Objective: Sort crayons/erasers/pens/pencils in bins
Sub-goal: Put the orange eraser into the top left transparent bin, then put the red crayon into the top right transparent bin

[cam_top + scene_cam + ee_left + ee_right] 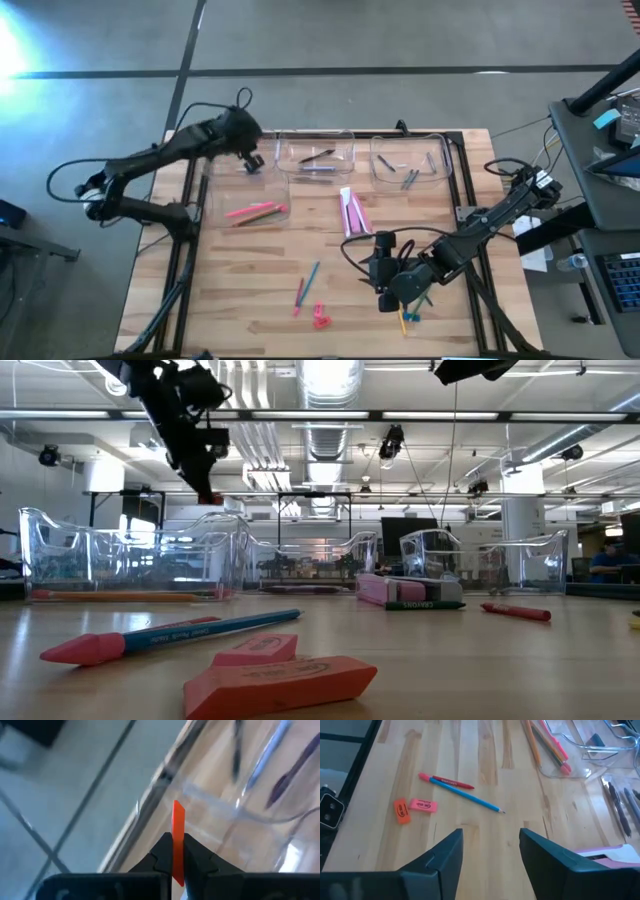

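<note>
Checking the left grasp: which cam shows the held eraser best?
Left wrist view: the eraser stands edge-on, pinched between the left gripper fingers. The low view shows only a red tip under the gripper. The high view hides it; the right wrist view misses it.

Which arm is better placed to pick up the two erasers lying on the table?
Right: its open gripper hovers near the two erasers, while the left gripper already pinches an eraser by the bins.

A pink stapler [354, 211] lies on the wooden table [250, 300], with grey floor [400, 40] beyond.
</note>
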